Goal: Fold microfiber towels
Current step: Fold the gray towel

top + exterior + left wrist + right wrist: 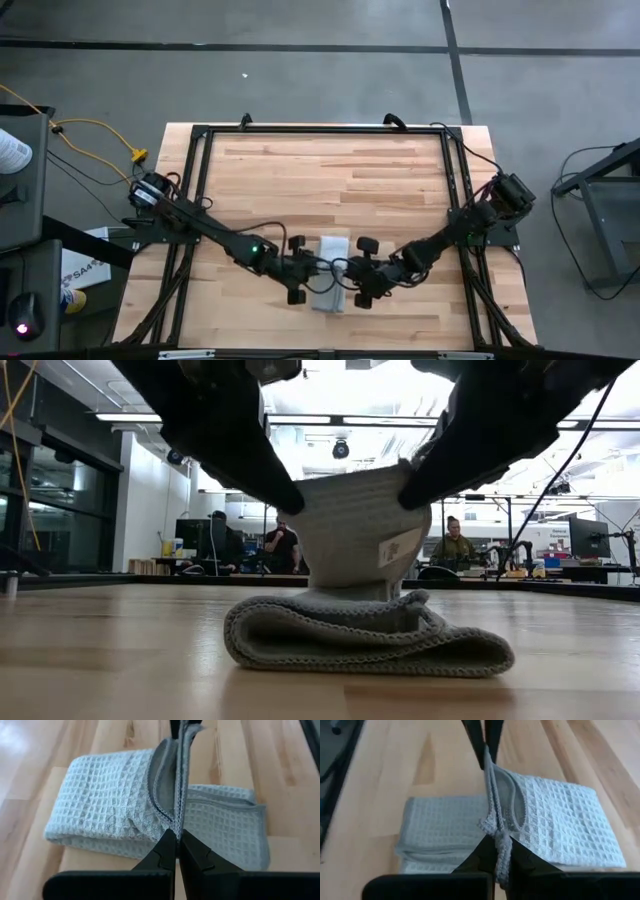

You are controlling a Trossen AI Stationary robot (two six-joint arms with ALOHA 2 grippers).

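Working on a pale butcher-block wooden table (330, 170) framed by a black metal rail (200, 180), we are reaching both dark arms in towards the middle of the near edge, where the light grey-white waffle-textured microfiber towel (331, 272) is lying. Beyond the table the low view is showing an open workshop with ceiling lights, desks, monitors (588, 538) and several people (283, 548) sitting or standing well back.

We are holding the towel from both sides. Its lower part is resting on the wood as a flat folded bundle, with its long axis running near to far, while one upper flap is being lifted upright between us. Our left gripper (176, 836) is sitting just left of the bundle with its fingers pinched tight on that flap's hemmed edge; our right gripper (496, 840) is sitting just right of it, likewise clamped on the opposite hem. The flap is stretching taut between the two, and a small white label (398, 547) is showing on it.

Neither arm is nearer; they are flanking the towel evenly. We are judging that the coming move turns on carrying this raised flap along the long axis, both grippers travelling together, so that it is laid squarely over the bundle beneath.
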